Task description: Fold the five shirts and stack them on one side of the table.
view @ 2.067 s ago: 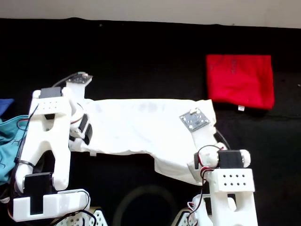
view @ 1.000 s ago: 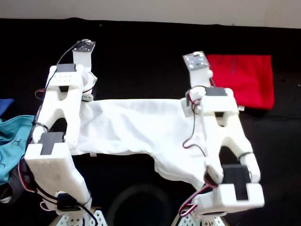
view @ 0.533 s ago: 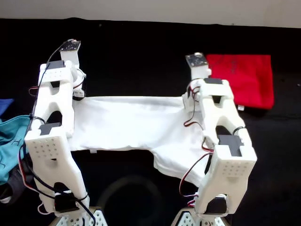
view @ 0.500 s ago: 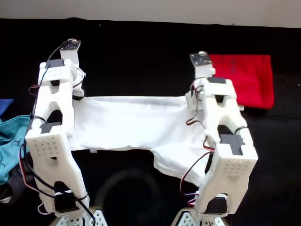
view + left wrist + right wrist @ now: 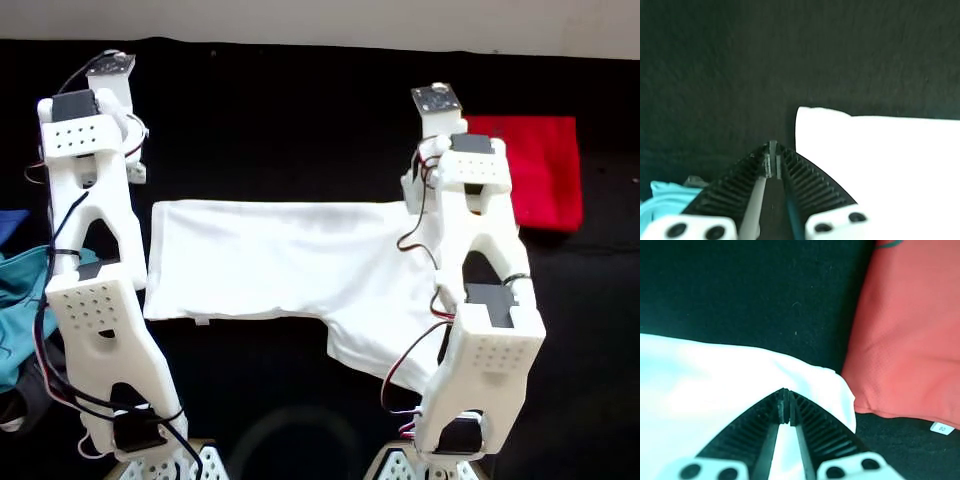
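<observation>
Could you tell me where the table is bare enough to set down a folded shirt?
Bare table lies beyond the white shirt, left of the red shirt, and in the near right corner. Teal cloth crowds the left edge.

Light I get: soft, even, bright. Glare: the white shirt (image 5: 270,265) blown out, folds lost, in both wrist views. Shadows: sunk into the black bench (image 5: 300,120). Evenly lit: the red shirt (image 5: 545,170).

The flat white shirt (image 5: 270,260) is smooth, matt cloth, and the folded red shirt (image 5: 540,170) is a fine matt knit. The black table cover (image 5: 300,120) looks fuzzy, felt-like. The white robot arms (image 5: 95,310) are smooth plastic.
</observation>
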